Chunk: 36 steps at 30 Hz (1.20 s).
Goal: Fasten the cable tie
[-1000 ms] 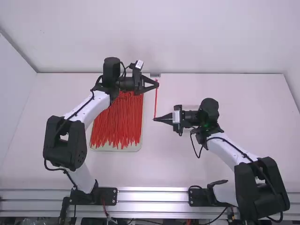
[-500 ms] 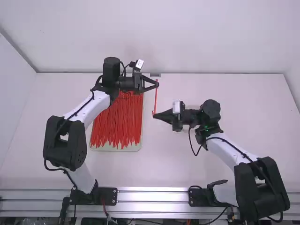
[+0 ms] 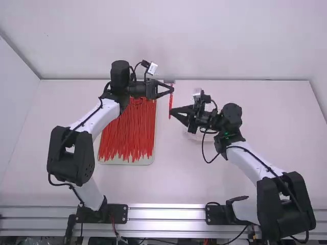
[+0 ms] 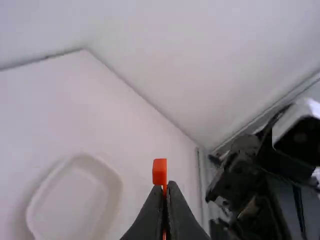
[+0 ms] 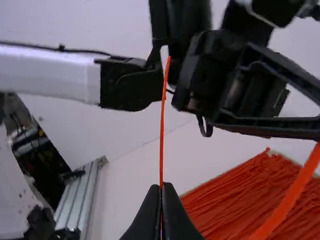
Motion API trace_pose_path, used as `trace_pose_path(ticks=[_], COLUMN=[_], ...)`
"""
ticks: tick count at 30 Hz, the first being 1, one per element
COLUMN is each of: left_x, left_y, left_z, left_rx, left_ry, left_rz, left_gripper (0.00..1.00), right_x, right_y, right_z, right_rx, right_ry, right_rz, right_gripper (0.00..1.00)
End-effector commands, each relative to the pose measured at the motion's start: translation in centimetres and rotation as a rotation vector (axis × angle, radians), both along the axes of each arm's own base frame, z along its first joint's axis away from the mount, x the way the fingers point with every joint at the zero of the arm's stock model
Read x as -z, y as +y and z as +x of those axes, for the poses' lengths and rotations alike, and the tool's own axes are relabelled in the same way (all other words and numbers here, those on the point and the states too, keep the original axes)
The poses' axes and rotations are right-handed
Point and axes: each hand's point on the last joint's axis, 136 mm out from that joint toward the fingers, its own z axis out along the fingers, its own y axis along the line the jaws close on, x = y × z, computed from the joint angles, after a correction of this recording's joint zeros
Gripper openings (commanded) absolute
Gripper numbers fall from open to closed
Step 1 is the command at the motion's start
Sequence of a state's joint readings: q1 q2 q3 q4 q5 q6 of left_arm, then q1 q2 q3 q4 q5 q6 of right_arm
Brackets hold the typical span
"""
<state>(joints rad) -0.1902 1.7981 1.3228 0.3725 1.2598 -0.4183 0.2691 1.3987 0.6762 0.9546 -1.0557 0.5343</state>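
One red cable tie (image 3: pixel 170 102) is held above the desk (image 3: pixel 276 117), just right of the far right corner of the tray (image 3: pixel 125 163) of spare ties (image 3: pixel 127 130). The left end effector (image 3: pixel 171 90) is pressed together on the tie just below its head (image 4: pixel 159 171). The right end effector (image 3: pixel 171 111), nearer along the tray's right side, pinches the strap (image 5: pixel 162 125).

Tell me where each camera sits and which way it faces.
High view: above and behind the bases, looking forward and down at the table; both arms, left end effector and right end effector gripping one cable tie.
Left wrist view: on the left wrist, over its own fingertips, facing a white dish.
Right wrist view: on the right wrist, over its own fingertips, facing the left end effector.
All share the tie.
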Motion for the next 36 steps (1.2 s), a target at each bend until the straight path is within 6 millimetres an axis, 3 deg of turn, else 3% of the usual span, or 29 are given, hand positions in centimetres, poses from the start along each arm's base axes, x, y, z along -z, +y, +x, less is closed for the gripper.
trace_pose_path(ticks=[1,7,14,22,28,36], left_x=[0.3,-0.5,-1.8,-0.3,0.3,0.1], left_y=[-0.3,-0.4,-1.0,-1.7,-0.4,0.0], left_z=[0.0,-0.4,-2.5,-3.3,-4.9,-5.4], left_rx=[0.015,0.049,0.168,0.206,0.292,0.316], left_ry=[-0.143,-0.300,-0.429,-0.562,-0.665,-0.752], left_rz=[0.015,0.008,-0.038,-0.019,-0.064,-0.089], left_gripper=[0.02,0.02,0.02,0.02,0.02,0.02], right_x=[-1.4,-1.4,-0.9,-0.4,1.3,1.2], right_y=[-0.4,-0.5,0.5,2.2,1.4,1.0], right_z=[0.8,0.9,0.9,0.1,0.5,-0.2], right_rx=[0.012,0.008,0.038,0.015,0.022,-0.029], right_ry=[0.116,0.231,0.113,0.167,0.238,0.313], right_rz=[0.049,0.077,0.040,0.039,-0.003,0.012], right_gripper=[0.00,0.00,0.00,0.00,0.00,0.00])
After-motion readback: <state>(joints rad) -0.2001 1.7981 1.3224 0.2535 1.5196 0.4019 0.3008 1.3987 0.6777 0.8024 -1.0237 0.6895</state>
